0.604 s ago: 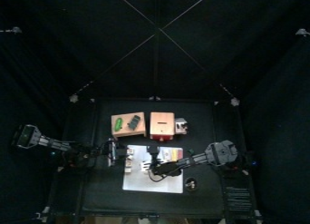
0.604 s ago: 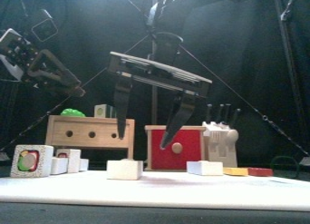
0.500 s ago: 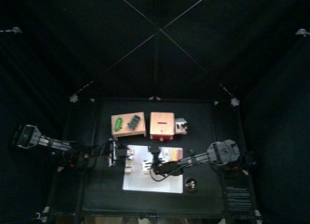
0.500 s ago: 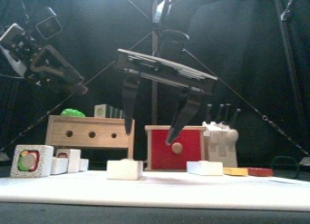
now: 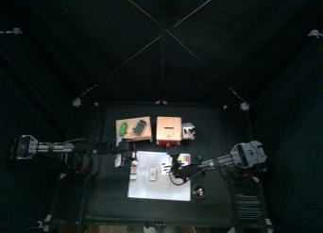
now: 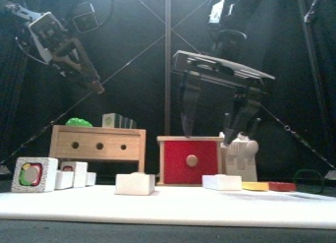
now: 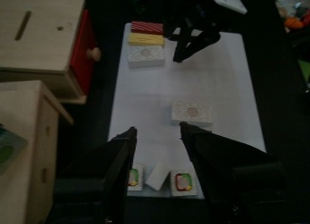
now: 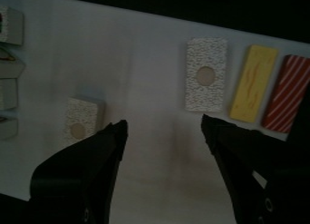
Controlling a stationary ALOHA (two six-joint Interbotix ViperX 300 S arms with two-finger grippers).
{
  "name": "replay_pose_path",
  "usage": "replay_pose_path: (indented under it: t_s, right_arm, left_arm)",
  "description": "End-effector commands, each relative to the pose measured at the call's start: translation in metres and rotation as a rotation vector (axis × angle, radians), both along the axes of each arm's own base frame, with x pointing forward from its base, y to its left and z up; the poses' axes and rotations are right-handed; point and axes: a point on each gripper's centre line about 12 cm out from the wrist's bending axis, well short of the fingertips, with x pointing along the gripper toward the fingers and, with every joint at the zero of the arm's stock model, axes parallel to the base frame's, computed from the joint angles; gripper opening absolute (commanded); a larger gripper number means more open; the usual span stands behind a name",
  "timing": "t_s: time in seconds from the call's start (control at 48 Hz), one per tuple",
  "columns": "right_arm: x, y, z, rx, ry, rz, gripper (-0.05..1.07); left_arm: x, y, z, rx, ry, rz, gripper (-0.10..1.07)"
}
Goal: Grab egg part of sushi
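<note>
**Right arm repositioned over the sushi row; egg not yet taken**

Change: in the front view the right end effector has shifted toward the right side of the desk and sits a little higher than half a second ago. The left end effector has moved up slightly. Judgement: the right arm is lining up on the sushi pieces.

Right end effector: jaws spread wide, nothing between them, touching nothing. It hangs above the white sheet.

Egg: the yellow strip, lying flat on the sheet, ahead of the right end effector and off toward its right jaw. It lies between the rice block and the red-striped piece, close beside both. Another rice block lies near the left jaw.

Left end effector: jaws parted, empty, held above the near end of the sheet, well apart from the egg.

Task status: grasp not begun. Next move likely needs a sideways shift and descent; tight neighbours risk a mis-pick.
</note>
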Motion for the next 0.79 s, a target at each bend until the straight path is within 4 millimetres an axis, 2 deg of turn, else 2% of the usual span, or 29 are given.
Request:
replay_pose_path:
  t_s: [0.0, 0.125, 0.188, 0.312, 0.417, 0.521, 0.646, 0.771]
  right_arm:
    - [-0.009, -0.008, 0.019, 0.005, -0.046, -0.013, 0.97]
    - [-0.017, -0.015, 0.020, 0.000, -0.045, -0.023, 0.97]
    - [-0.021, -0.018, 0.020, -0.003, -0.043, -0.026, 0.97]
    - [-0.027, -0.022, 0.019, -0.002, -0.041, -0.034, 0.97]
    - [-0.031, -0.025, 0.021, -0.006, -0.044, -0.037, 0.97]
    - [-0.037, -0.026, 0.021, -0.014, -0.041, -0.035, 0.97]
    - [-0.043, -0.027, 0.022, -0.011, -0.039, -0.036, 0.97]
    - [-0.048, -0.028, 0.023, -0.013, -0.041, -0.034, 0.96]
  left_arm:
    - [0.006, 0.013, 0.020, 0.059, 0.002, 0.003, 0.83]
    - [0.010, 0.029, 0.043, 0.139, 0.003, 0.013, 0.83]
    - [0.014, 0.031, 0.057, 0.173, -0.012, 0.004, 0.83]
    - [0.021, 0.035, 0.072, 0.215, -0.026, -0.001, 0.83]
    - [0.030, 0.039, 0.065, 0.232, -0.008, 0.000, 0.83]
    - [0.037, 0.040, 0.044, 0.246, -0.024, 0.006, 0.83]
    - [0.036, 0.040, 0.031, 0.273, -0.106, 0.029, 0.83]
    - [0.028, 0.036, 0.030, 0.293, -0.203, 0.047, 0.83]
